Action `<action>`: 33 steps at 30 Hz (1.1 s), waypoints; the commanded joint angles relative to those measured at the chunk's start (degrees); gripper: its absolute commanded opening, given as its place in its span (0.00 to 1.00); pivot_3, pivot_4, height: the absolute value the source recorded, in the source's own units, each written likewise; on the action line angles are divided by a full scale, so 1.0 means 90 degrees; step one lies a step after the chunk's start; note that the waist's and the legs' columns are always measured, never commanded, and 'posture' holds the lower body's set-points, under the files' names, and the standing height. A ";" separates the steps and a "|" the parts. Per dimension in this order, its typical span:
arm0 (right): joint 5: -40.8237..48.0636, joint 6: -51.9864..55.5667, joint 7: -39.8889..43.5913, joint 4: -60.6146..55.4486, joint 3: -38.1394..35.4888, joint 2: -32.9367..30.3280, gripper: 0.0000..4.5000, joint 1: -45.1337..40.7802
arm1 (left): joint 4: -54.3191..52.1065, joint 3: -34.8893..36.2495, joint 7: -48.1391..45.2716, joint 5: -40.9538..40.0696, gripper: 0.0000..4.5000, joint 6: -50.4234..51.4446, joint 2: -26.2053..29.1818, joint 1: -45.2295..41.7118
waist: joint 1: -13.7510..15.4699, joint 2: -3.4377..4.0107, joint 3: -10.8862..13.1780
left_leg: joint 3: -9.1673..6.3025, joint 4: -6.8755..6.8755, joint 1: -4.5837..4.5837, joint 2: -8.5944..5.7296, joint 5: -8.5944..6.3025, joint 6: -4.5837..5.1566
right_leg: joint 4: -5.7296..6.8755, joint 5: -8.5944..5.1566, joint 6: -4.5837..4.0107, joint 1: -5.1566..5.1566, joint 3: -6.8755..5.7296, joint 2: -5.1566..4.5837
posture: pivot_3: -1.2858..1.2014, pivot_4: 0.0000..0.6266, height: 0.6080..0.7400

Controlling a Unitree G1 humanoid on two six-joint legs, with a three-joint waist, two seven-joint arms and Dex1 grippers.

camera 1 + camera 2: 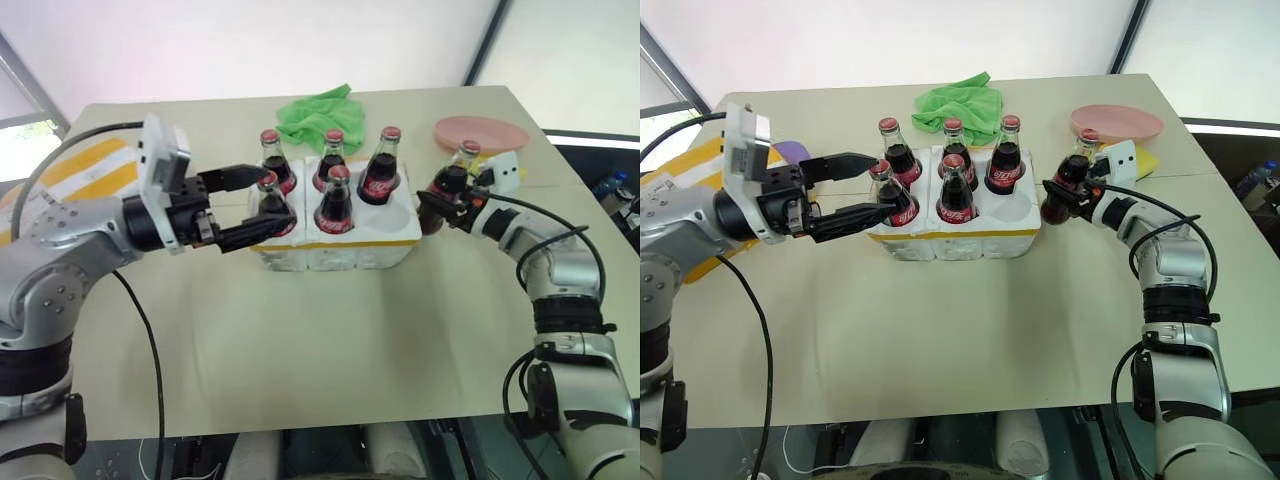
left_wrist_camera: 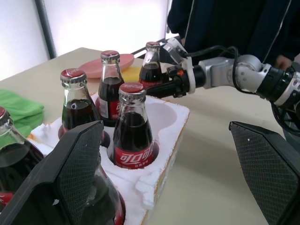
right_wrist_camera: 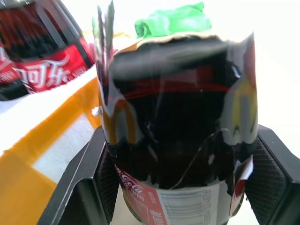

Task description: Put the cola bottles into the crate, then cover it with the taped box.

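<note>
The counter [image 1: 330, 350] carries everything. The taped box [image 1: 85, 170] is seen at the counter's left edge, partly hidden behind the left arm. The crate [image 1: 335, 240] sits mid-counter, with five cola bottles [image 1: 334, 200] standing in its holes; the near right hole is empty. A green cloth [image 1: 318, 112] lies behind the crate, and a pink plate [image 1: 480, 132] is set at the far right. The left gripper [image 1: 262, 205] is held level at the crate's left end, its jaws spread wide with nothing between them. The right gripper [image 3: 178, 183] is just beside the crate's right end, its jaws pinching the sixth bottle [image 1: 452, 178] low on its body.
</note>
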 commanded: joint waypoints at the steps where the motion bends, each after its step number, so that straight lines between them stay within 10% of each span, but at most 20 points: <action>1: 0.0590 0.0224 0.0533 -0.1102 -0.0342 -0.0489 0.62 -0.0763 | -0.0171 0.0200 0.0001 -0.0114 1.00 0.0007 0.0090 -0.0002 | -0.0002 0.0013 0.0008 | 0.0000 0.0001 -0.0002 0.0000 0.0000 0.0000 | 0.0001 0.0000 0.0000 -0.0003 0.0001 0.0000 | 0.52 0.24 1.00; 33: 0.1209 0.1408 0.1877 -0.2656 0.0801 -0.0548 0.62 -0.0608 | -0.0315 0.0283 0.0037 -0.0162 1.00 0.0027 0.0090 0.0112 | 0.0021 0.0012 0.0009 | 0.0001 0.0012 -0.0074 0.0009 0.0001 -0.0001 | 0.0013 0.0003 -0.0002 -0.0077 0.0001 0.0008 | 0.52 0.24 1.00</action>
